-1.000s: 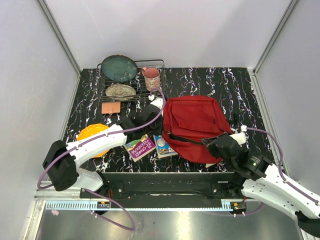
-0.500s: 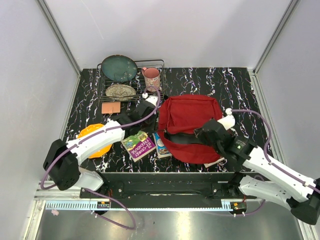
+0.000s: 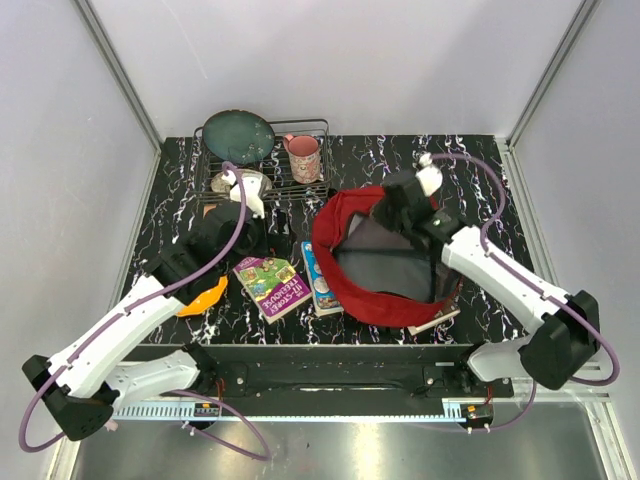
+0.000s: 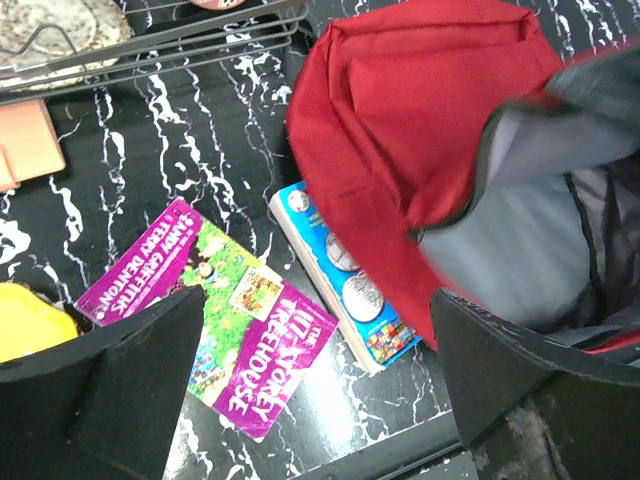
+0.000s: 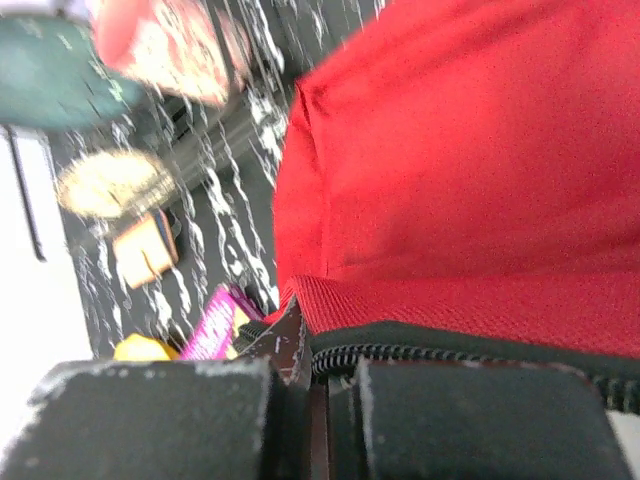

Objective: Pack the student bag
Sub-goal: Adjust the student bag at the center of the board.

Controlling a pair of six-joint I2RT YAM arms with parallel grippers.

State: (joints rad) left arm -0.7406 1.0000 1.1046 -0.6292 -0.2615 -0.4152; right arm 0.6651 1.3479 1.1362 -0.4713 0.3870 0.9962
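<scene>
The student bag (image 3: 345,285), dark red, lies at centre-right with its mouth pulled wide, showing a grey lining (image 3: 385,262). My right gripper (image 3: 383,215) is at the bag's far rim, shut on the zip edge (image 5: 420,352) and holding it up; in the right wrist view the gripper (image 5: 315,390) pinches the black zip tape under red fabric (image 5: 470,150). My left gripper (image 3: 240,240) hovers left of the bag, above the books. In the left wrist view the left gripper (image 4: 320,400) is open and holds nothing, and the bag (image 4: 400,140) fills the upper right.
A purple book (image 3: 270,285) and a blue book (image 3: 320,280) lie just left of the bag; another book (image 3: 438,320) pokes out under its near right edge. An orange plate (image 3: 205,297) sits further left. A dish rack (image 3: 262,160) with a green plate (image 3: 238,135) and pink mug (image 3: 303,155) stands at the back.
My left gripper opened, let go of the bag's left side and pulled back to the left. My right gripper carried the zip edge from the near side to the far side, spreading the bag open.
</scene>
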